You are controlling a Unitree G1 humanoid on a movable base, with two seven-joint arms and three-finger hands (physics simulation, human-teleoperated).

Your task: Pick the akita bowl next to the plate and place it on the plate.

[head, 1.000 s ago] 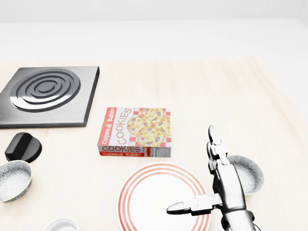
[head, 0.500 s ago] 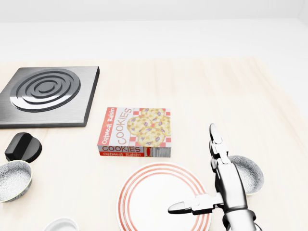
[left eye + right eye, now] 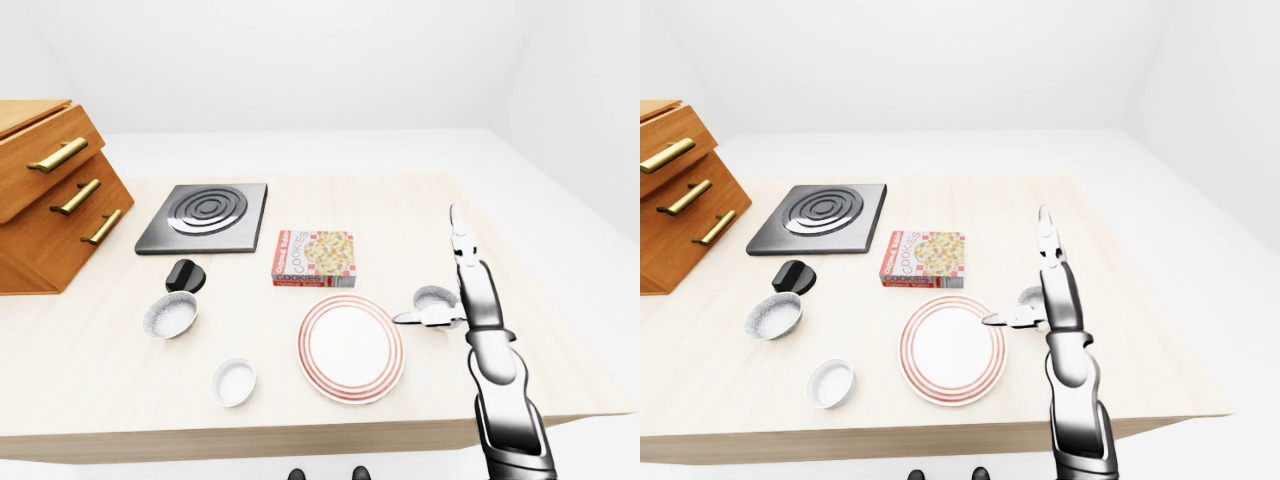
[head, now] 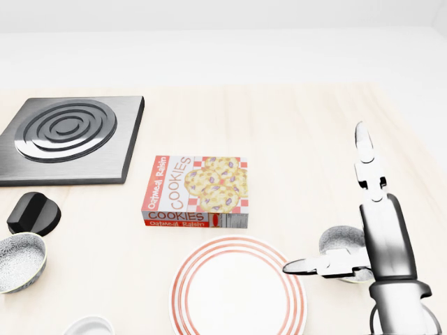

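The akita bowl (image 4: 340, 239), small with a grey speckled pattern, sits on the wooden table just right of the red-ringed white plate (image 4: 237, 293). My right hand (image 4: 327, 209) hovers over the bowl and stands open. Its long fingers (image 4: 368, 171) point toward the top of the head view, and its thumb (image 4: 307, 266) reaches left toward the plate's rim. The palm and wrist hide the bowl's right side. Nothing is held. The plate has nothing on it. My left hand does not show in any view.
A cookie box (image 4: 195, 192) lies just above the plate. A black stove plate (image 4: 66, 136), a black knob (image 4: 33, 213), a second speckled bowl (image 4: 19, 259) and a small white bowl (image 3: 233, 380) stand to the left. Wooden drawers (image 3: 50, 195) fill the far left.
My right hand has moved to the right, from over the plate's right edge to over the bowl. It stays open. The bowl and plate have not moved.
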